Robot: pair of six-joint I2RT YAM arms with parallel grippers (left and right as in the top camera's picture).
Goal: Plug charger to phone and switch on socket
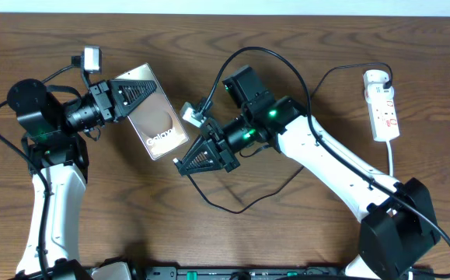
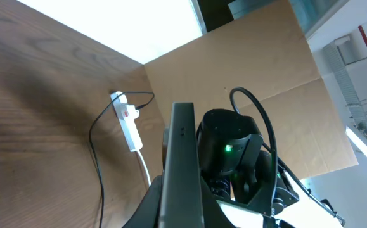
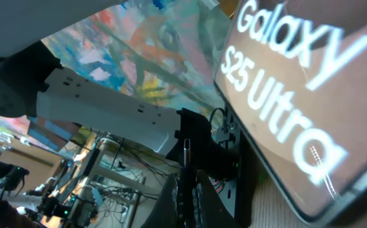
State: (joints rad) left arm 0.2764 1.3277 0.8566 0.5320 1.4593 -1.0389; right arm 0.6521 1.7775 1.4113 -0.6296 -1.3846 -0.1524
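Note:
The phone (image 1: 156,119) is a brown and silvery slab with white lettering, lifted and tilted. My left gripper (image 1: 141,92) is shut on its upper end; in the left wrist view the phone (image 2: 182,164) shows edge-on between the jaws. My right gripper (image 1: 184,162) is shut on the charger's small black plug (image 3: 186,152), just below the phone's lower end (image 3: 297,120). The plug's tip is close to the phone; I cannot tell whether they touch. The thin black cable (image 1: 240,206) loops over the table. The white socket strip (image 1: 383,104) lies at the far right, also seen in the left wrist view (image 2: 127,123).
The socket's white cord (image 1: 392,165) runs toward the front past my right arm's base (image 1: 399,225). The black cable (image 1: 329,74) arcs up to the socket's far end. My left arm's base (image 1: 42,124) stands at the left. Wood table (image 1: 302,233) all round.

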